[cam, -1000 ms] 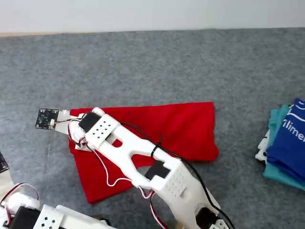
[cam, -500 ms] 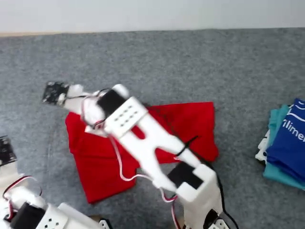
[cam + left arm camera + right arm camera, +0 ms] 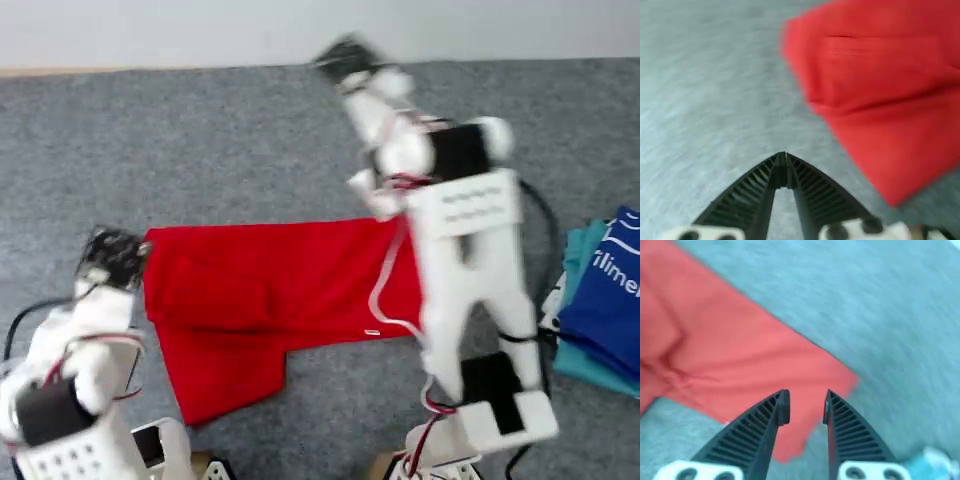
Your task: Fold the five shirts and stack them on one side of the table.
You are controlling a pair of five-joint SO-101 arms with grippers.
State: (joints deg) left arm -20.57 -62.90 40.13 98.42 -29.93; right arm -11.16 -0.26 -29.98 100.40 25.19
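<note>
A red shirt lies partly folded in the middle of the grey mat, with a flap hanging toward the front left. My right gripper hovers open over the red shirt near its far right corner, nothing between its fingers. In the high view the right gripper is at the shirt's far edge. My left gripper is shut and empty over bare mat, just off the red shirt at its left corner. The left arm stands at the front left.
A stack of folded shirts, blue on top of teal, sits at the table's right edge. Grey mat stretches free behind the red shirt up to the pale wall.
The right arm lifted off the shirt's left corner and swung across to its far right end. The left arm rose into view toward the shirt's left corner.
</note>
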